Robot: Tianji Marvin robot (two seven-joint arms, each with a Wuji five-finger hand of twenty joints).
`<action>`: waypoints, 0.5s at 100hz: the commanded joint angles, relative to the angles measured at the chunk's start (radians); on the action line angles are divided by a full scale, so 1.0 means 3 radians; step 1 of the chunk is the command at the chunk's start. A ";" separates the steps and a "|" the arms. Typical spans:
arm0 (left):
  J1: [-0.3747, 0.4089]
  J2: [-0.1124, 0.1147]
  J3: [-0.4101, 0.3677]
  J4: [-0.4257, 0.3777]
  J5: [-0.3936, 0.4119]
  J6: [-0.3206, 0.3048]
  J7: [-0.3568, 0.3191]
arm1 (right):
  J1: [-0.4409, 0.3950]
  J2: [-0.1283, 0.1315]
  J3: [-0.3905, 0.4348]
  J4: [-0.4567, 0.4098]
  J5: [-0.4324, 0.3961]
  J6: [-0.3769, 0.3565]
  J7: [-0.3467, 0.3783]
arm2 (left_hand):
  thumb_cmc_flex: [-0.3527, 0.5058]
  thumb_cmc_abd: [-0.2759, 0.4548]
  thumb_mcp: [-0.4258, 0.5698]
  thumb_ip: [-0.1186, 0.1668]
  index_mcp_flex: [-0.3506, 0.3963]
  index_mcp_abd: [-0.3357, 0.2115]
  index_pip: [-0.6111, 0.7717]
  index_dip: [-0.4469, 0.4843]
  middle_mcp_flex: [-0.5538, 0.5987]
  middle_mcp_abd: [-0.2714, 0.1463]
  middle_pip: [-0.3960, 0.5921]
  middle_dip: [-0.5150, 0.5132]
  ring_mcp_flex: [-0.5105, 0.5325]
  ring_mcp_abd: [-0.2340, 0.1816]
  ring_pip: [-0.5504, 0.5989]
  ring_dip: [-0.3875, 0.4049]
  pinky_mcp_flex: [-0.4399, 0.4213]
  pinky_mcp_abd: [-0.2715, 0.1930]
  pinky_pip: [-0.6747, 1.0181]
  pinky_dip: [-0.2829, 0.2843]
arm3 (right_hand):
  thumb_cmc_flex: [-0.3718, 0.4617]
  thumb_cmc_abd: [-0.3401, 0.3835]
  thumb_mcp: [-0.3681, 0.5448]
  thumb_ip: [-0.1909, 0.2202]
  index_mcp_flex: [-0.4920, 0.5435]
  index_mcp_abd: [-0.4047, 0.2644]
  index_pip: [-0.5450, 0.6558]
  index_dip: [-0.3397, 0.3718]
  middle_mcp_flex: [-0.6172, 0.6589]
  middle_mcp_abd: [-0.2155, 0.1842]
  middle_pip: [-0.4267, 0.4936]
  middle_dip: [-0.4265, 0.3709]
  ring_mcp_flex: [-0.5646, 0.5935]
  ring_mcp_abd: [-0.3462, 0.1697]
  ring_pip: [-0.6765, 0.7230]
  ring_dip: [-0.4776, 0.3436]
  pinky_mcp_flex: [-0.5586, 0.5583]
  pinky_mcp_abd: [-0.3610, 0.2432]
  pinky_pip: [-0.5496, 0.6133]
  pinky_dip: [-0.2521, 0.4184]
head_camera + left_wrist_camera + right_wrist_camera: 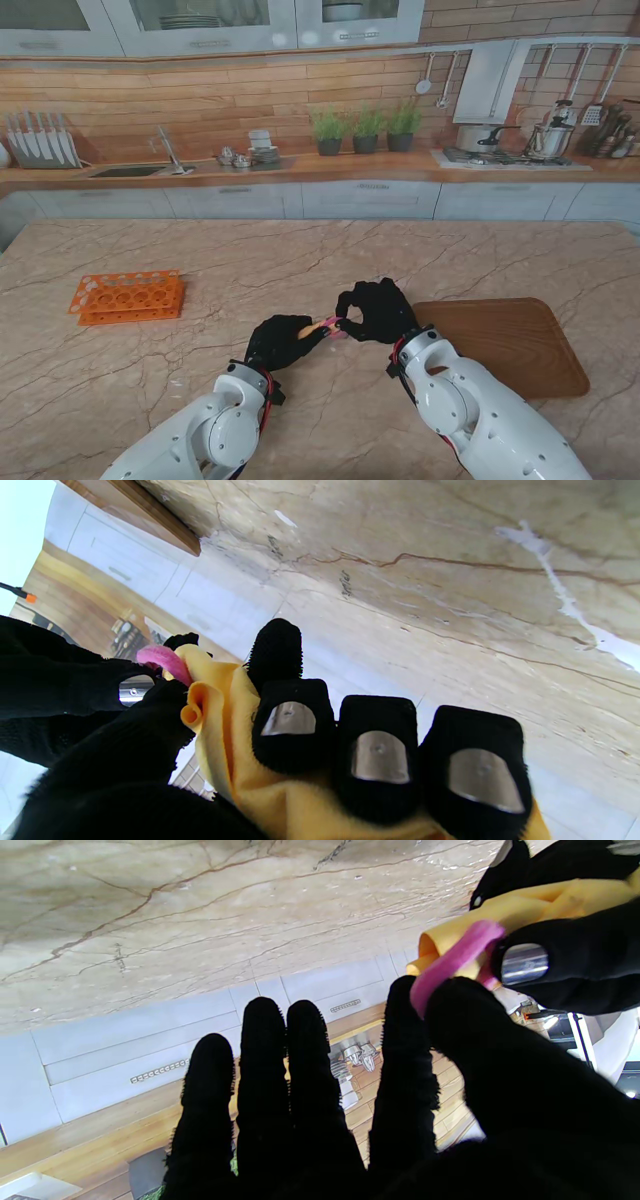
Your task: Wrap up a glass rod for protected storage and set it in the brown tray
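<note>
Marble table (300, 260): brown tray (520, 345) bare, both robot hands grasping yellow cloth roll (308, 328).

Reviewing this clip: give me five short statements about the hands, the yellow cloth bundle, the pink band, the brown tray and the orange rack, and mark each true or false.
1. The left hand grips the yellow cloth bundle. True.
2. The bundle already lies in the brown tray. False: it is held between the two hands, to the left of the tray.
3. The right hand pinches a pink band at the end of the bundle. True.
4. The orange rack stands on the right side of the table. False: it stands on the left side, apart from both hands.
5. The glass rod is bare and plain to see. False: only cloth shows; no rod can be made out.
</note>
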 commanded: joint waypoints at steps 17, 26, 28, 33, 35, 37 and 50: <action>0.0042 0.0011 -0.0009 -0.0054 0.0035 -0.0057 -0.0016 | -0.0053 -0.0026 0.0036 -0.0003 0.0059 0.0028 -0.0035 | 0.0066 -0.0059 0.0395 0.0252 0.0293 0.0286 0.0454 0.0094 0.0110 -0.0236 0.0435 -0.0034 0.0051 -0.0050 0.0237 -0.0017 0.0023 0.0192 0.0738 -0.0034 | 0.0200 0.0198 -0.0047 -0.0076 -0.0089 0.0043 0.0029 -0.0026 0.0069 0.0007 -0.0008 0.0035 0.0097 -0.0033 -0.0019 0.0047 0.0007 -0.0010 -0.0032 0.0095; 0.0048 0.0015 -0.0011 -0.0059 0.0044 -0.0075 -0.0015 | -0.0067 -0.0032 0.0050 -0.0003 0.0083 0.0038 -0.0047 | 0.0035 -0.0079 0.0469 0.0304 0.0325 0.0288 0.0525 0.0108 0.0111 -0.0218 0.0447 -0.0042 0.0051 -0.0050 0.0237 -0.0017 0.0023 0.0197 0.0731 -0.0033 | 0.0234 0.0271 -0.0117 -0.0066 -0.0117 0.0044 0.0030 -0.0026 0.0070 0.0010 -0.0009 0.0029 0.0093 -0.0032 -0.0016 0.0048 0.0007 -0.0010 -0.0036 0.0102; 0.0051 0.0016 -0.0013 -0.0061 0.0043 -0.0079 -0.0017 | -0.0069 -0.0033 0.0053 -0.0002 0.0088 0.0041 -0.0050 | 0.0025 -0.0082 0.0482 0.0316 0.0333 0.0287 0.0536 0.0109 0.0110 -0.0213 0.0450 -0.0044 0.0051 -0.0050 0.0237 -0.0017 0.0022 0.0202 0.0727 -0.0035 | 0.0241 0.0289 -0.0124 -0.0062 -0.0122 0.0048 0.0028 -0.0028 0.0069 0.0010 -0.0010 0.0028 0.0094 -0.0032 -0.0015 0.0048 0.0007 -0.0011 -0.0037 0.0103; 0.0055 0.0017 -0.0014 -0.0066 0.0043 -0.0092 -0.0019 | -0.0073 -0.0037 0.0059 0.0001 0.0103 0.0048 -0.0055 | 0.0009 -0.0091 0.0506 0.0338 0.0349 0.0280 0.0555 0.0113 0.0110 -0.0213 0.0455 -0.0046 0.0051 -0.0050 0.0237 -0.0017 0.0023 0.0204 0.0726 -0.0035 | 0.0248 0.0327 -0.0141 -0.0063 -0.0136 0.0048 0.0023 -0.0031 0.0070 0.0007 -0.0007 0.0028 0.0095 -0.0033 -0.0015 0.0047 0.0005 -0.0015 -0.0038 0.0104; 0.0057 0.0017 -0.0015 -0.0068 0.0043 -0.0096 -0.0019 | -0.0074 -0.0039 0.0061 0.0002 0.0112 0.0050 -0.0055 | 0.0005 -0.0093 0.0510 0.0343 0.0347 0.0279 0.0557 0.0113 0.0110 -0.0214 0.0455 -0.0046 0.0051 -0.0050 0.0237 -0.0017 0.0023 0.0204 0.0726 -0.0035 | 0.0251 0.0339 -0.0151 -0.0064 -0.0143 0.0054 0.0022 -0.0031 0.0071 0.0009 -0.0007 0.0028 0.0095 -0.0033 -0.0015 0.0047 0.0005 -0.0016 -0.0039 0.0105; 0.0060 0.0018 -0.0015 -0.0070 0.0042 -0.0101 -0.0020 | -0.0076 -0.0041 0.0064 0.0003 0.0123 0.0052 -0.0054 | 0.0005 -0.0096 0.0517 0.0347 0.0349 0.0284 0.0560 0.0113 0.0110 -0.0214 0.0456 -0.0047 0.0051 -0.0050 0.0237 -0.0017 0.0023 0.0205 0.0726 -0.0035 | 0.0250 0.0347 -0.0161 -0.0066 -0.0148 0.0057 0.0021 -0.0031 0.0070 0.0010 -0.0007 0.0027 0.0097 -0.0034 -0.0015 0.0047 0.0005 -0.0017 -0.0039 0.0105; 0.0073 0.0017 -0.0020 -0.0081 0.0036 -0.0127 -0.0017 | -0.0087 -0.0055 0.0076 0.0003 0.0237 0.0074 -0.0014 | -0.0014 -0.0096 0.0527 0.0365 0.0339 0.0279 0.0565 0.0112 0.0110 -0.0220 0.0457 -0.0051 0.0051 -0.0050 0.0237 -0.0017 0.0022 0.0205 0.0722 -0.0037 | 0.0227 0.0381 -0.0231 -0.0059 -0.0189 0.0134 -0.0006 -0.0057 0.0058 0.0017 -0.0014 0.0022 0.0075 -0.0031 -0.0022 0.0045 -0.0020 -0.0024 -0.0051 0.0109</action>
